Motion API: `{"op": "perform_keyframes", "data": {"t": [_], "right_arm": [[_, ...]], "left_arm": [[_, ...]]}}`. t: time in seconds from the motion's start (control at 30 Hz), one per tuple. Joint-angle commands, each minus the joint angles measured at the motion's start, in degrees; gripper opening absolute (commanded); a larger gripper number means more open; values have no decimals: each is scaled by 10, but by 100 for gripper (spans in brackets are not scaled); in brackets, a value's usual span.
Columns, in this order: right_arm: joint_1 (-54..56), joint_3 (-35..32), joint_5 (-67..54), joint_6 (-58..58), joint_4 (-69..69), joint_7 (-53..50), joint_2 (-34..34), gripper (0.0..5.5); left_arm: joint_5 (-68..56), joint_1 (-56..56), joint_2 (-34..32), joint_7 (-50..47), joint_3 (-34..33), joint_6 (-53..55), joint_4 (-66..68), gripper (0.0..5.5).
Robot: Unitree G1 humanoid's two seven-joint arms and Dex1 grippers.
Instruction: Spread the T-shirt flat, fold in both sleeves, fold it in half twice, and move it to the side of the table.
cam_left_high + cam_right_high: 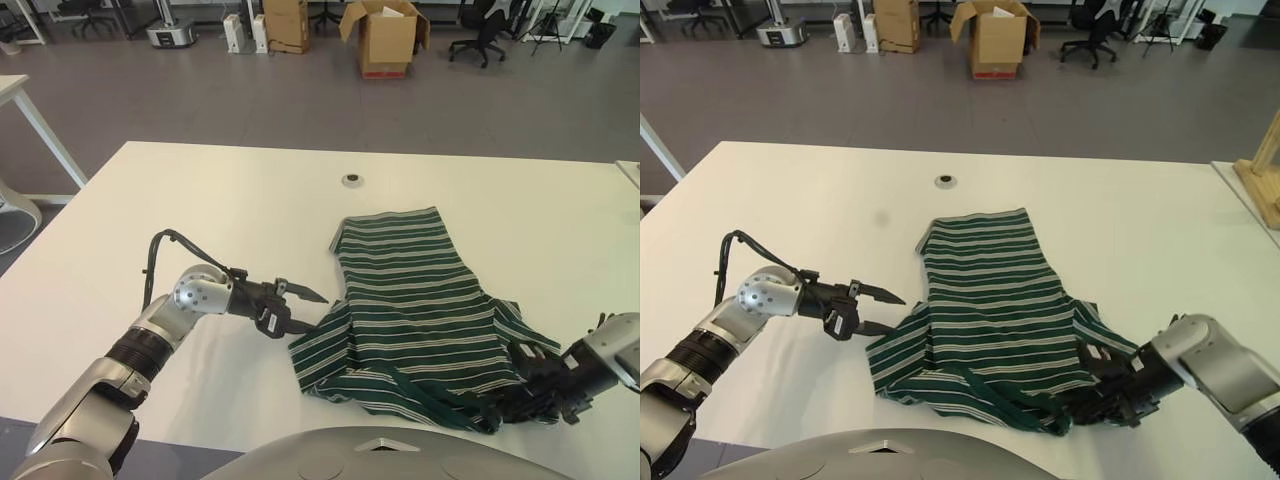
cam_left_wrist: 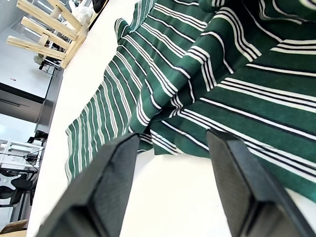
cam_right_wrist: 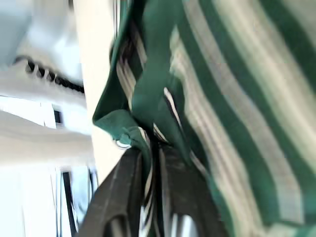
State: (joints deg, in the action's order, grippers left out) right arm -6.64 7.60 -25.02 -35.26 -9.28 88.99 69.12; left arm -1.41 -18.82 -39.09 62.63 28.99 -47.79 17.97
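Note:
A green T-shirt (image 1: 410,300) with white stripes lies partly folded on the white table (image 1: 200,210), right of centre, its near end bunched up. My left gripper (image 1: 312,312) is open just left of the shirt's near left edge, fingers (image 2: 113,190) pointing at the cloth (image 2: 207,84) without touching it. At the near right corner of the shirt, my right gripper (image 1: 1102,398) is shut on a bunched fold of the fabric (image 3: 148,108), close to the table's front edge.
A small round insert (image 1: 352,181) sits in the table behind the shirt. Bare tabletop stretches left and behind. A wooden frame (image 1: 1265,180) stands off the right edge. Cardboard boxes (image 1: 385,38) and office chairs stand far back on the floor.

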Motion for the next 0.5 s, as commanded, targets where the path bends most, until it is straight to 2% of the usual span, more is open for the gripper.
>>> {"op": "perform_keyframes", "data": {"t": [0.03, 0.13, 0.23, 0.37, 0.5], "right_arm": [[131, -55, -76, -94, 46, -15, -29, 113], [227, -54, -88, -126, 86, -56, -84, 113], [202, -28, -71, -109, 64, -54, -85, 113], [214, 13, -10, -68, 100, -170, -191, 113], [227, 46, 57, 13, 197, -221, -254, 113]], "left_arm": [[15, 10, 8, 12, 12, 12, 6, 251], [54, 4, 45, 14, 44, -1, 58, 251], [69, -3, 58, 6, 47, -16, 94, 251], [93, -16, 78, -18, 48, -44, 128, 251], [112, -41, 79, -18, 58, -65, 143, 251]]}}
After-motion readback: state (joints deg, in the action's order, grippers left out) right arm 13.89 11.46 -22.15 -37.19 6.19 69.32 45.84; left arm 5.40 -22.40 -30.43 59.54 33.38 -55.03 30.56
